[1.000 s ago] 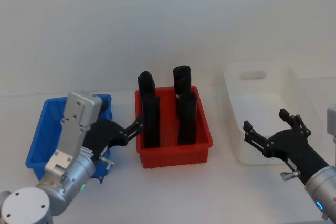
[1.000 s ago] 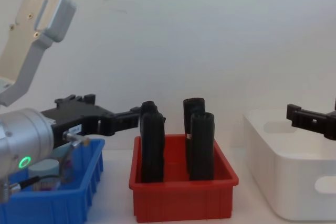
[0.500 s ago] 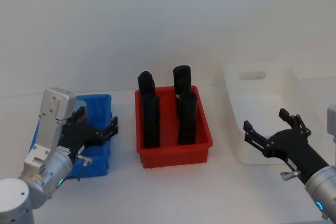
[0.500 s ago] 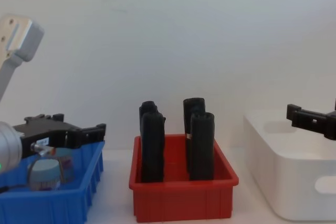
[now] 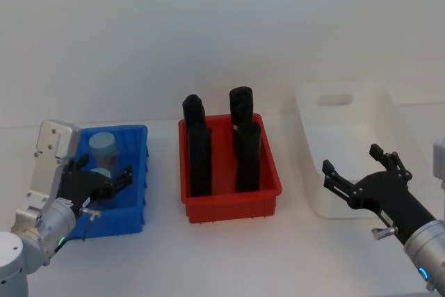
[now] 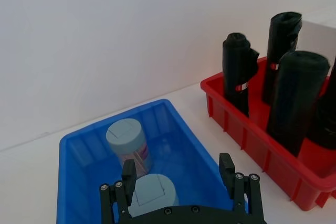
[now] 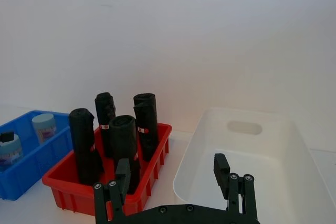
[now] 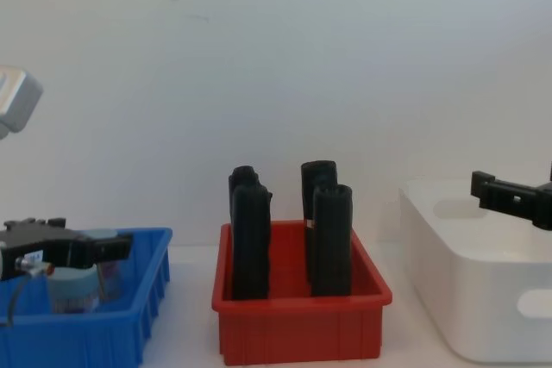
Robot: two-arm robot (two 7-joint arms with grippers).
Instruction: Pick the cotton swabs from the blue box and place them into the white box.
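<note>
Two cotton swabs tubs with pale blue lids stand in the blue box (image 6: 173, 124): a far tub (image 6: 127, 141) and a near tub (image 6: 152, 192). My left gripper (image 6: 178, 174) hovers open just over the box's near end, the near tub below and between its fingers, untouched. The head view shows the left gripper (image 5: 108, 177) above the blue box (image 5: 115, 224) with one tub (image 5: 104, 148) behind it. The white box (image 5: 348, 137) stands at the right. My right gripper (image 5: 361, 175) is open and empty at its front edge.
A red bin (image 5: 233, 203) holding several tall black upright rolls (image 5: 200, 161) stands between the blue box and the white box. From the chest, these rolls (image 8: 332, 239) rise well above the red bin's rim (image 8: 302, 303).
My left arm has pulled back leftward from beside the red bin and lowered over the blue box, uncovering the tubs. The right arm has not moved.
</note>
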